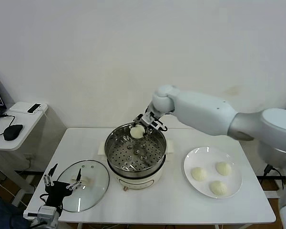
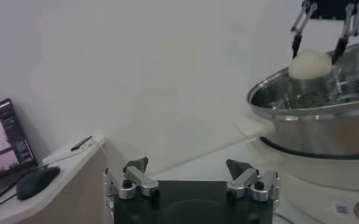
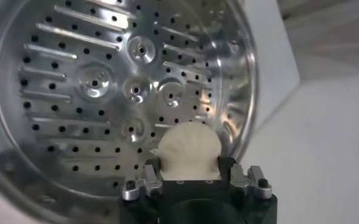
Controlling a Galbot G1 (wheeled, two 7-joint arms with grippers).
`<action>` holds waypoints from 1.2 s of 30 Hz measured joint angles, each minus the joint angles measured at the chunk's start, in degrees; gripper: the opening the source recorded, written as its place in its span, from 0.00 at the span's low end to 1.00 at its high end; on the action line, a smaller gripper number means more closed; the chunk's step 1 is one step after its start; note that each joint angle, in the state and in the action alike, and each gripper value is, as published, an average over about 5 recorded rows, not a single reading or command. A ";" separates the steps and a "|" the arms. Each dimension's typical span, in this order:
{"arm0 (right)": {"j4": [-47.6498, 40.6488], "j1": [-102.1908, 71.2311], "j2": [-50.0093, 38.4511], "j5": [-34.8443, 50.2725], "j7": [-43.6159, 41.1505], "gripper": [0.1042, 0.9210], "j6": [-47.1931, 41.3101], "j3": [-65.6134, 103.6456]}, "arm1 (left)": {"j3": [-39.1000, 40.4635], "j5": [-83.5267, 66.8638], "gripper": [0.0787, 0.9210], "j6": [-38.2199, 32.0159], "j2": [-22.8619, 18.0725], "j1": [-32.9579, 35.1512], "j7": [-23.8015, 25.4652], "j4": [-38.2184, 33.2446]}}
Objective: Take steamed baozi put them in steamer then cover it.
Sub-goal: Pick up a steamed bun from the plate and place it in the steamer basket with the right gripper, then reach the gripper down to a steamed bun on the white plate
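My worry: the right gripper (image 1: 144, 125), clamped on a small cream-white steamed bun (image 1: 137, 132), hangs over the far rim of the shiny round steel steamer (image 1: 115, 137). If I release here, the bun could clip that rim and roll outside.

The bun sits between the fingers, above the perforated tray.

The left gripper (image 1: 62, 180) waits with jaws apart over the clear glass lid (image 1: 93, 188), left of the steamer.
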 measured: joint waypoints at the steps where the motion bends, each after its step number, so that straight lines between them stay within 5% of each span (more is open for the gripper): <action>1: -0.76 -0.21 0.63 -0.81 0.24 0.60 0.93 -0.14 | -0.15 -0.09 0.88 -0.01 0.09 -0.02 0.00 0.02; 12: -6.95 -2.04 5.04 -8.63 2.38 0.61 8.31 -0.74 | -0.40 -0.52 0.88 -0.03 -0.20 -0.36 -0.01 0.09; 22: -7.77 -1.39 5.27 -9.94 2.35 0.87 10.29 -0.96 | -0.82 -0.83 0.88 0.04 -0.04 -0.30 -0.01 -0.54; 36: 6.90 6.82 -4.89 5.15 -5.15 0.88 -7.16 -1.18 | -1.61 -2.01 0.88 0.72 0.59 0.12 0.13 -2.15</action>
